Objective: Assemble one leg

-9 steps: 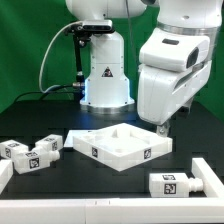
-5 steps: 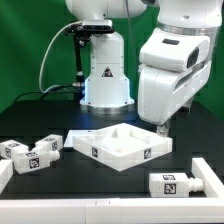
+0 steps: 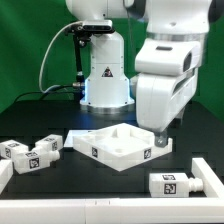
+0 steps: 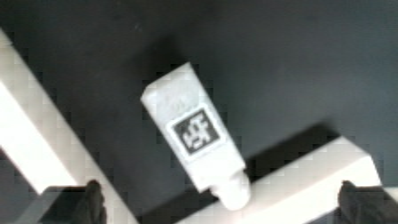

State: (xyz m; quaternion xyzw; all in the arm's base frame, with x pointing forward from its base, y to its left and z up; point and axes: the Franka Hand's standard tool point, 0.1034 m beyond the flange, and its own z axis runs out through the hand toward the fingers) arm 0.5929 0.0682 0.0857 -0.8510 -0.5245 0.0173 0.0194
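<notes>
Four spare legs lie up front in the exterior view: the near leg (image 3: 170,183) on that view's right, the other three on its left. Behind them is the tabletop (image 3: 118,146), with the gripper (image 3: 159,138) low by its right corner. In the wrist view the fingers (image 4: 68,200) are spread wide and empty, and the leg (image 4: 192,130) lies flat on the dark table just ahead. Looks like the reach-for-the-leg step. Next it'd need to drop, straddle the leg squarely and squeeze.

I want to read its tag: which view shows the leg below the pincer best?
The wrist view: the leg lies in full sight, its tag facing the camera, below the open pincer. In the exterior view it is the near leg on the right, also in plain sight.
</notes>
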